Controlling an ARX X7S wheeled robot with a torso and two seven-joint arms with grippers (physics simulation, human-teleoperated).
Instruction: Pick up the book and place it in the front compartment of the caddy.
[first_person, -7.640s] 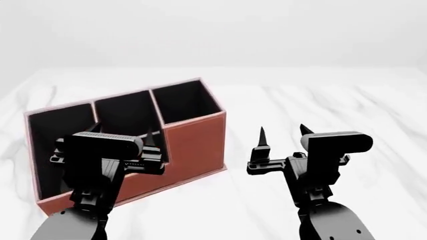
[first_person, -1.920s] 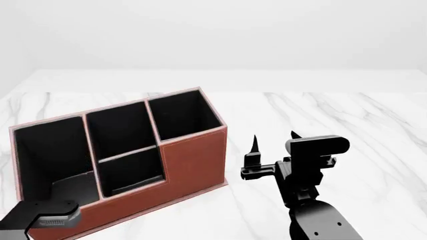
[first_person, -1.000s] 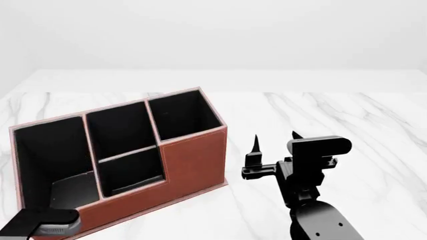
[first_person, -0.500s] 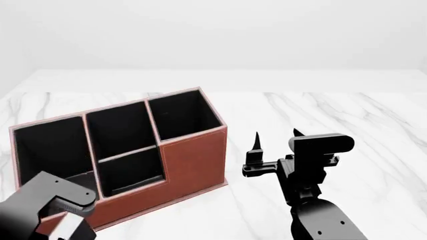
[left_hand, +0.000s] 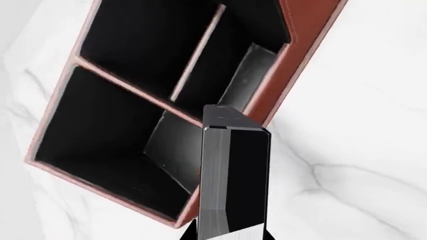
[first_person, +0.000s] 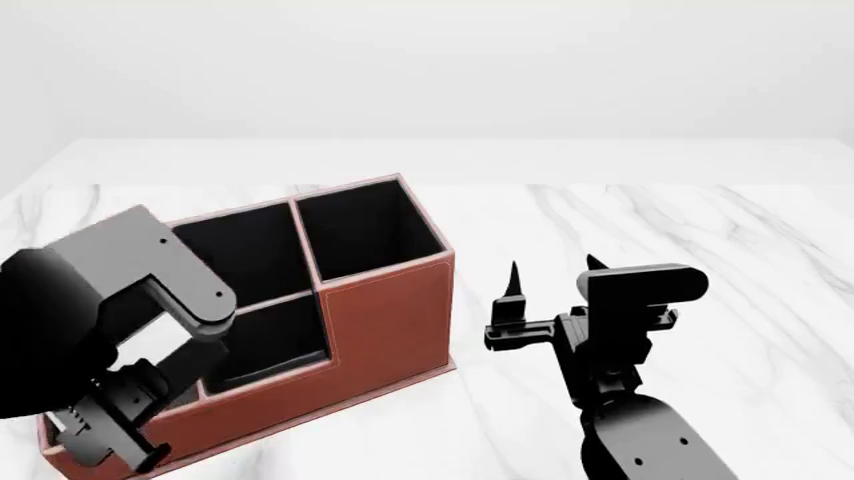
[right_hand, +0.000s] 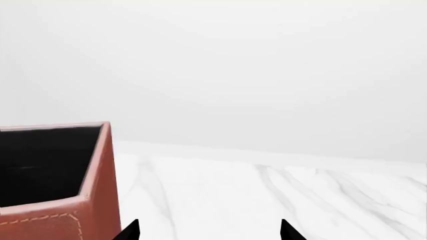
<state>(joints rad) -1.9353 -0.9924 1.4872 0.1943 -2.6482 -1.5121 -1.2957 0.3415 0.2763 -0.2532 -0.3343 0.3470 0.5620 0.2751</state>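
Observation:
The book (left_hand: 233, 175), black with white page edges, stands between the fingers of my left gripper (left_hand: 229, 233), which is shut on it. Its far end hangs over the low front wall of the reddish-brown caddy (left_hand: 303, 47), next to the front compartment (left_hand: 233, 60). In the head view my left arm (first_person: 94, 320) covers the caddy's (first_person: 387, 300) left end and hides part of the book; the front compartment (first_person: 267, 345) shows beside it. My right gripper (first_person: 551, 268) is open and empty, to the right of the caddy, and its fingertips frame bare table in the right wrist view (right_hand: 209, 232).
The caddy stands on a white marble table (first_person: 694, 230). Its deeper black-lined pockets (first_person: 360, 230) lie behind the front compartment. A plain pale wall rises behind the table's far edge.
My left arm has risen from the lower left corner of the head view and now looms over the caddy's left end. The right arm has barely moved.

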